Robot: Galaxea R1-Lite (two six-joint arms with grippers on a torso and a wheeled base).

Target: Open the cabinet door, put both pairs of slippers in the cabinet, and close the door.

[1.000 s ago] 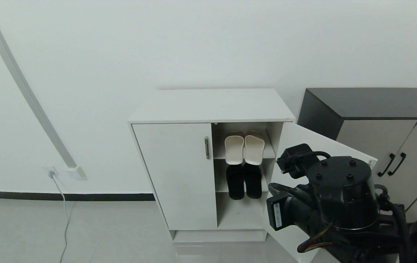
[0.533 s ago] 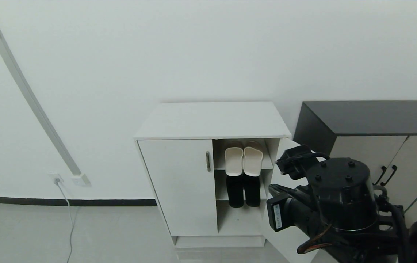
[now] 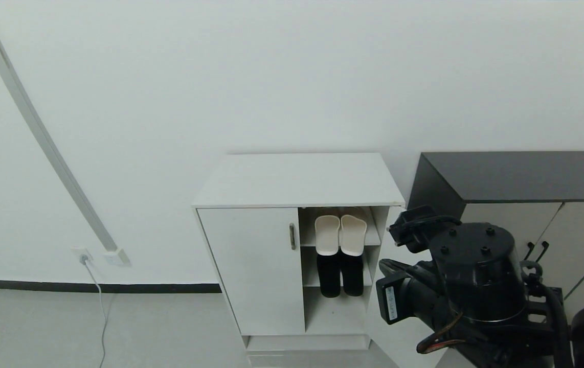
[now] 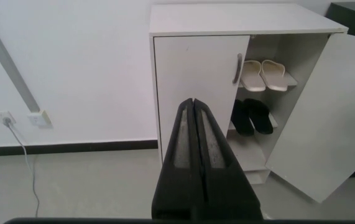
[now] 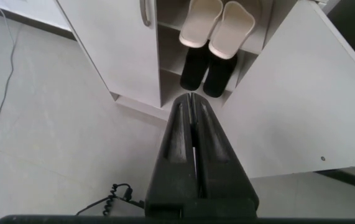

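The white cabinet (image 3: 297, 181) stands against the wall, its left door (image 3: 251, 271) closed and its right door (image 4: 326, 118) swung wide open. A white pair of slippers (image 3: 339, 234) lies on the upper shelf, and a black pair (image 3: 340, 273) on the shelf below. In the left wrist view my left gripper (image 4: 193, 102) is shut and empty, well back from the cabinet front. My right gripper (image 5: 193, 99) is also shut and empty, above the floor before the open compartment, with the white slippers (image 5: 217, 25) and black slippers (image 5: 208, 74) beyond it. My right arm (image 3: 476, 276) hides most of the open door.
A dark-topped sideboard (image 3: 517, 174) with black handles (image 3: 535, 250) stands just right of the cabinet. A wall socket with a cable (image 3: 83, 255) and a slanted conduit (image 3: 41, 133) are at the left. Bare floor (image 3: 118, 327) lies left of the cabinet.
The whole head picture has shifted: the cabinet now looks smaller and lower, so the camera has backed away. The slippers and doors stand as before.
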